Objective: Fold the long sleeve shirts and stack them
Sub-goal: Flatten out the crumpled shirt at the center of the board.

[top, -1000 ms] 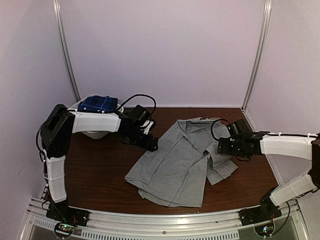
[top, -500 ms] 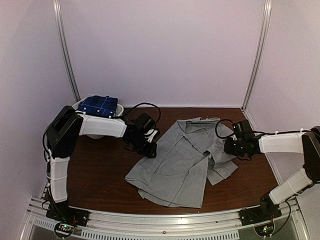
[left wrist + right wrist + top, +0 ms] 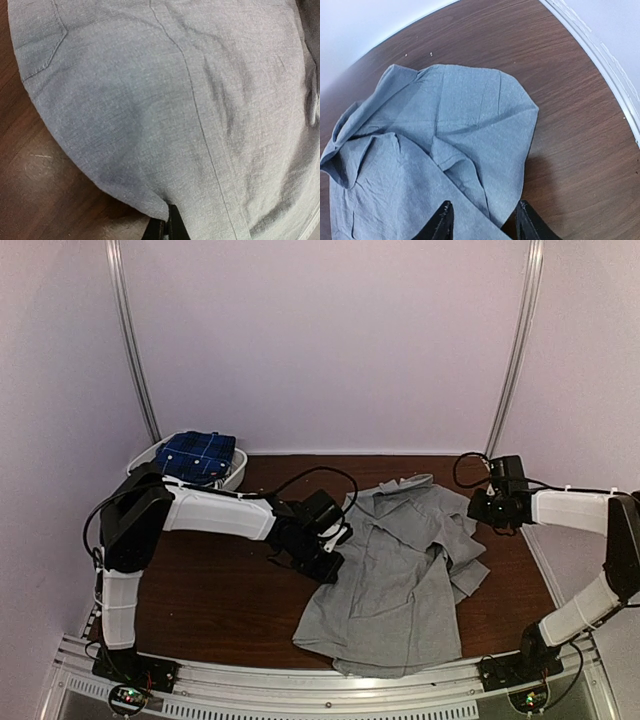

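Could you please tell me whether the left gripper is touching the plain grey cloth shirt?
Touching. In the left wrist view, the left gripper is pinched shut on the edge of the plain grey cloth shirt.

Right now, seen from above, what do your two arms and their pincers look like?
Both arms are built alike: the left arm and right arm have smooth white shells between chunky black joints. A thin black cable loops loosely near each wrist. The right gripper ends in two slim, black, tapered fingers. Each base is black, with a small circuit board showing tiny lights.
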